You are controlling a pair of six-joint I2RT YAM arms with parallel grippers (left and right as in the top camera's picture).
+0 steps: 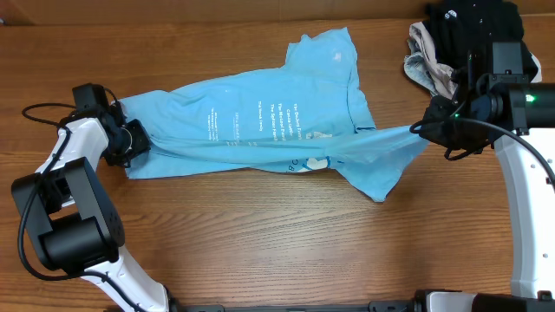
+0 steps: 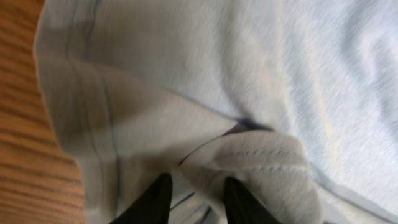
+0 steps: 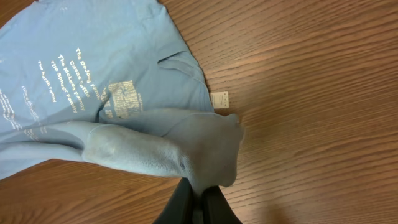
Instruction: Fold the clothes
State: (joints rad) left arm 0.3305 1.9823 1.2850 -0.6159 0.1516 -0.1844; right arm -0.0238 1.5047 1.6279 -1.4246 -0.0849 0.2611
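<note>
The T-shirt [image 1: 260, 121] is laid across the middle of the worktop [image 1: 260, 251], printed side up, rumpled and not yet folded. An opening step is judged to be in hand: the garment is taken at two opposite ends so that it can be pulled flat or a first fold carried over.

The right end effector [image 1: 423, 130] is clamped together on a bunched edge at the shirt's right side. A band of fabric is drawn taut from that grip towards the middle. The left end effector [image 1: 132, 139] is set at the shirt's left edge. In the left wrist view its fingers [image 2: 158, 200] are seen somewhat apart with a hemmed fold between them. Whether that fold is already pinched cannot be told.

The next move is judged to call for a firm hold on the left before any pull is made. Both ends would then need to be lifted and carried evenly, so that the cloth is not dragged into a twist.

Counted:
- one T-shirt
- two end effectors
- one black garment [image 1: 473, 22] and one beige-and-white cloth [image 1: 423, 62], piled together at the far right corner, apart from the shirt
- one small white label [image 3: 219, 99] at the shirt's edge
</note>
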